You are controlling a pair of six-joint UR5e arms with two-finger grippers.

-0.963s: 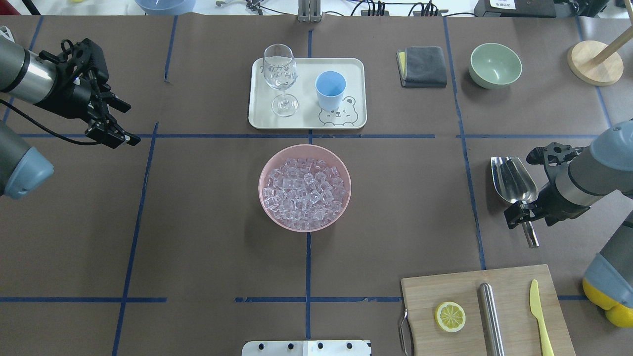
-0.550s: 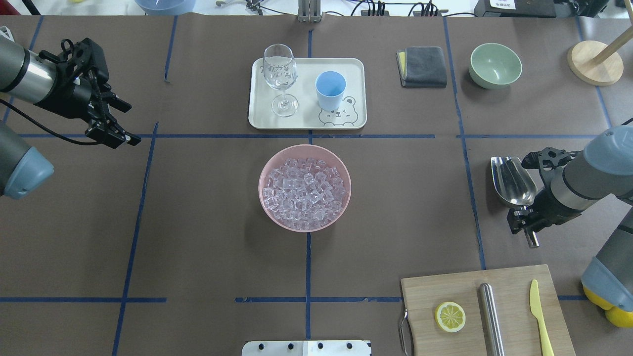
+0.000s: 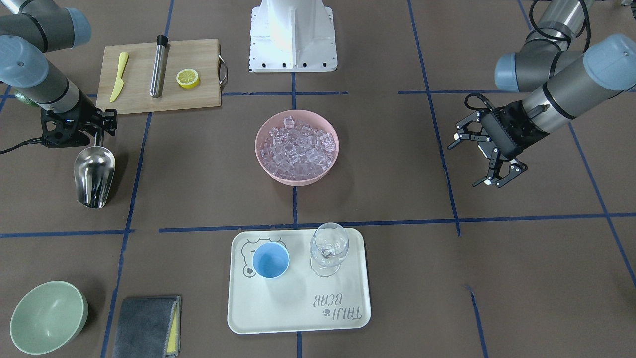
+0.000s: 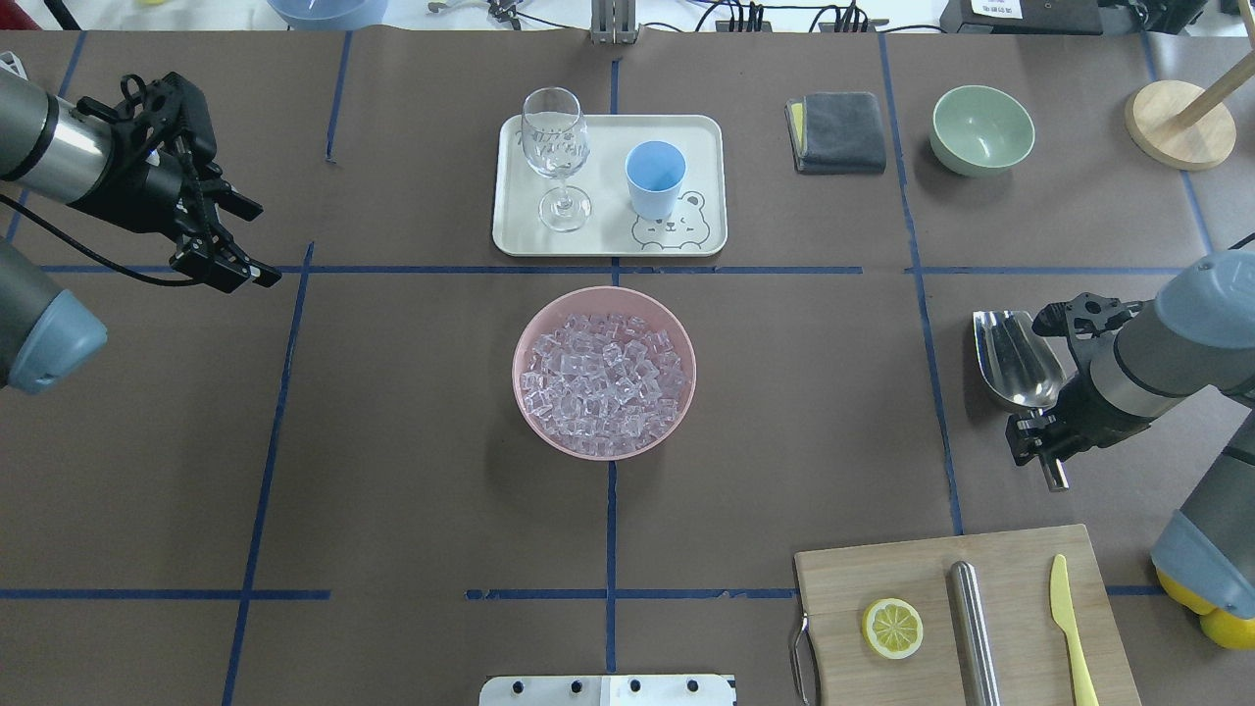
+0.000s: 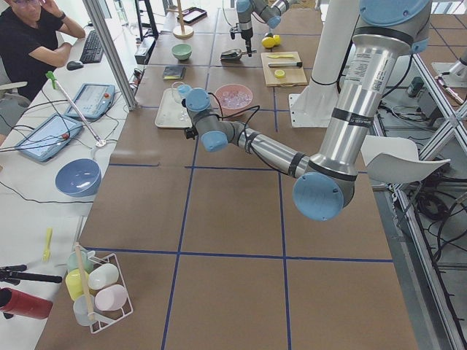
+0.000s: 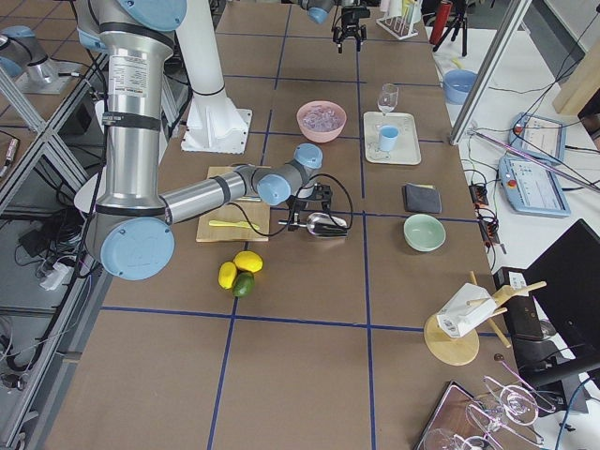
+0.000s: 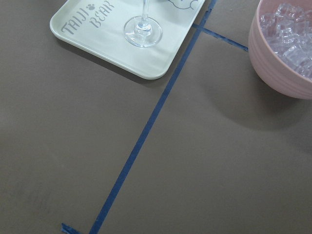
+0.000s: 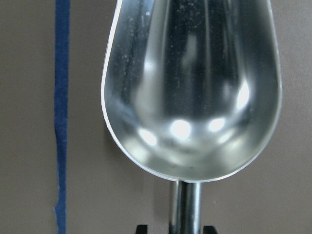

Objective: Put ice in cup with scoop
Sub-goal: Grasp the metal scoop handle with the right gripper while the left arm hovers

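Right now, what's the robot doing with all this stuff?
The right gripper has its fingers on either side of the handle of the scoop, which lies empty on the table. The ice is all in the pink bowl, and the blue cup on the tray is empty. The left gripper hangs open off to the side, holding nothing.
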